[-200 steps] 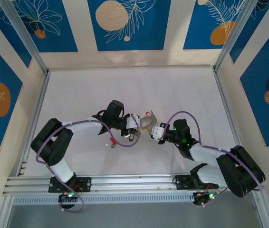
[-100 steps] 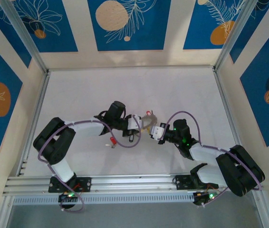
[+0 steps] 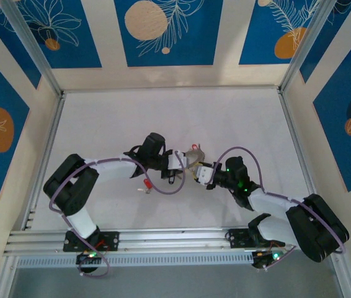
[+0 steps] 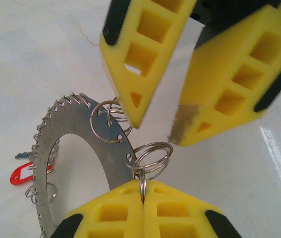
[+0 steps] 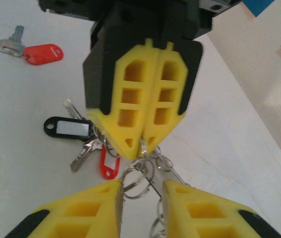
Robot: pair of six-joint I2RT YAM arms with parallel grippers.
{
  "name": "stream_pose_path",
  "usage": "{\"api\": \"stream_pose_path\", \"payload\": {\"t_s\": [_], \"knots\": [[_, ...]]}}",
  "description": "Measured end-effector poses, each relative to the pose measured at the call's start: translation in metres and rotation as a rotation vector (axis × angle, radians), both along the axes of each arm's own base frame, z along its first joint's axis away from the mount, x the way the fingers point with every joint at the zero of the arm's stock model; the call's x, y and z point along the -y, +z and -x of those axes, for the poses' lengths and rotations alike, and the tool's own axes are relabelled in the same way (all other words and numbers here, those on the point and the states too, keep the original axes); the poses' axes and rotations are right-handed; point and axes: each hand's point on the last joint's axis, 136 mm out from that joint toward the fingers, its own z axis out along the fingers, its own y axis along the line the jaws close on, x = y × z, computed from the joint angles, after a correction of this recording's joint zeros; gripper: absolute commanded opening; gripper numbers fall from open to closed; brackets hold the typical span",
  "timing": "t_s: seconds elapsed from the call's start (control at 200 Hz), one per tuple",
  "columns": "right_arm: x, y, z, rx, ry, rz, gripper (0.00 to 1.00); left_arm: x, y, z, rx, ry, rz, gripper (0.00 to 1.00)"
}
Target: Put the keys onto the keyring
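Writing: the black tag (image 5: 70, 128) has a pale insert, too blurred to read.
Keyring: the keyring (image 4: 114, 163) is a flat grey metal band edged with wire loops, lower left of the left wrist view.
Left gripper: the left gripper (image 4: 143, 193) has its yellow ribbed pads clenched on a split ring (image 4: 153, 145) threaded through the band.
Right gripper: the right gripper (image 5: 141, 188) has its pads parted, one on each side of the rings.
Keys: the keys (image 5: 88, 148) hang bunched at centre left, and one loose red-headed key (image 5: 41, 53) lies upper left.
Room: the smooth white table (image 3: 237, 118) is open around them.

White table (image 3: 163, 112) (blue leaf-print walls (image 3: 163, 31))
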Motion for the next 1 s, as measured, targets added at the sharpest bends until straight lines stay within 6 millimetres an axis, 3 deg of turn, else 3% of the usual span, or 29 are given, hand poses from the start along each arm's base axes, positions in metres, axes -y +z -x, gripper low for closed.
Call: {"api": "stream_pose_path", "payload": {"t_s": [0.34, 1.0], "knots": [[-0.003, -0.009, 0.004, -0.018, -0.019, 0.043, 0.35, 0.001, -0.001, 0.0, 0.006, 0.01, -0.01, 0.0], [-0.005, -0.009, -0.03, 0.033, -0.222, 0.045, 0.04, -0.006, -0.002, -0.02, -0.029, 0.148, -0.02, 0.0]]}}
